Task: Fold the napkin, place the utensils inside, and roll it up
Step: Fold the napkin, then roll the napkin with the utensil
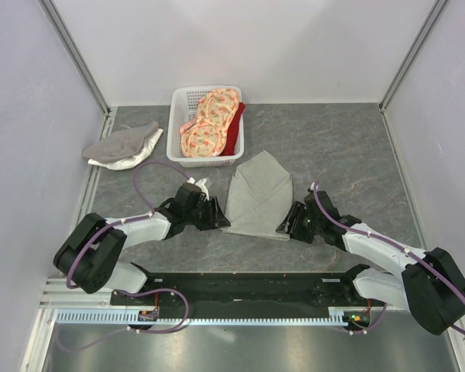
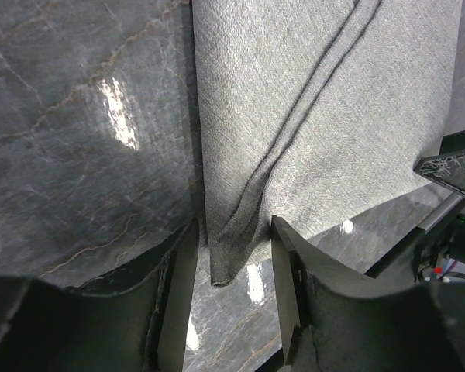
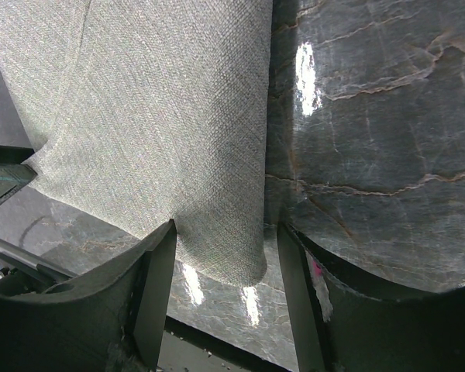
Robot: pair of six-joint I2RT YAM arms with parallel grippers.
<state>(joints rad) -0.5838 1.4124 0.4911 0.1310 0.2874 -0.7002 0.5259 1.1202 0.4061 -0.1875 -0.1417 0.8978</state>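
Grey marbled table (image 1: 349, 147), pale walls on three sides, both arms reaching in from the near edge.

Left gripper (image 2: 232, 226): jaws apart, straddling the near-left corner of the napkin (image 1: 257, 194). A gap shows on each side of the cloth, so nothing is pinched.

Right gripper (image 3: 226, 229): same picture. Jaws apart around the near-right corner, cloth between the fingers but not clamped.

I read the mirrored placement as set-up for a two-handed pinch. One corner each should keep the near edge taut and square once lifted.

Napkin: lies flat mid-table between the two grippers. Its sides are folded in, so it narrows to a rounded tip at the far end. Layered seams run along it in the left wrist view. My judgement: the folding step is in hand and not finished; rolling not begun.

Fork: not seen in any view. I cannot tell where it is.

Basket (image 1: 173, 132): white, slotted, at the far side of the table, near the napkin's tip. It holds orange-pink patterned cloths (image 1: 209, 124), with a red cloth (image 1: 234, 132) along its right wall.

Left of the basket, loose on the table: a bunched grey-and-white cloth (image 1: 124, 146), well apart from the napkin.
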